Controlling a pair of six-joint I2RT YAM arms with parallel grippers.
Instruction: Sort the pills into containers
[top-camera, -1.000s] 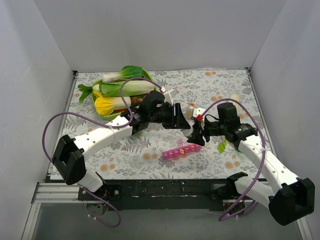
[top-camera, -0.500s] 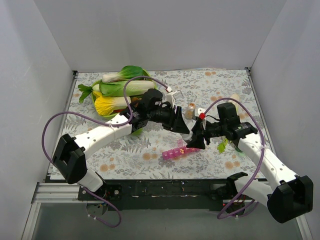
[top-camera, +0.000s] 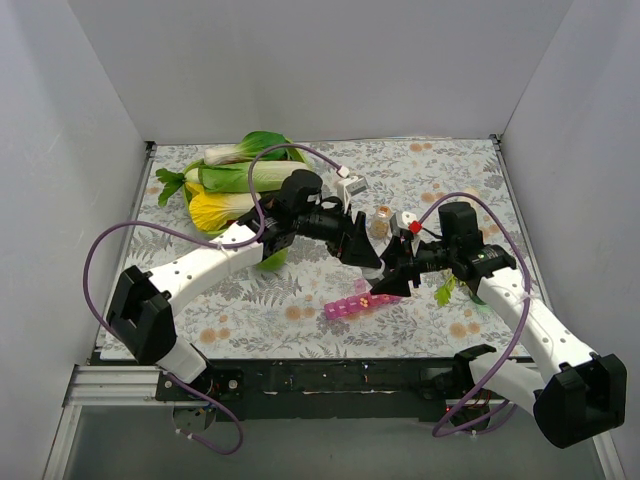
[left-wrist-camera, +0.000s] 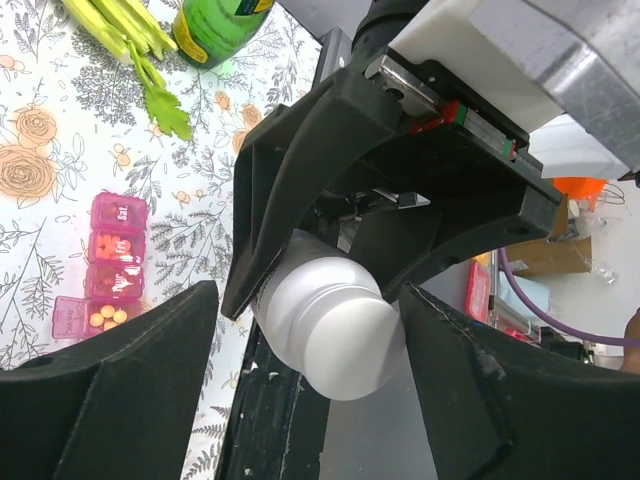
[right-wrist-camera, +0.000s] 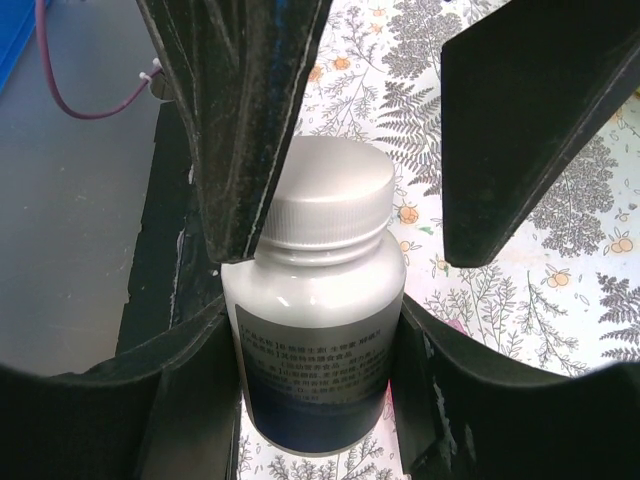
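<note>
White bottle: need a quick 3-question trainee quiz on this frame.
1. True or false: the right tool grips the white bottle by its body.
2. The bottle's cap is: A off; B on; C out of view.
3. Fill in: the ___ tool is open, with a finger on either side of the cap.

Key: 1 true; 2 B; 3 left tool.

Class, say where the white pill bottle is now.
In the right wrist view, the white pill bottle is clamped in the right gripper, near the centre of the picture, with the left gripper's open fingers flanking its cap.
</note>
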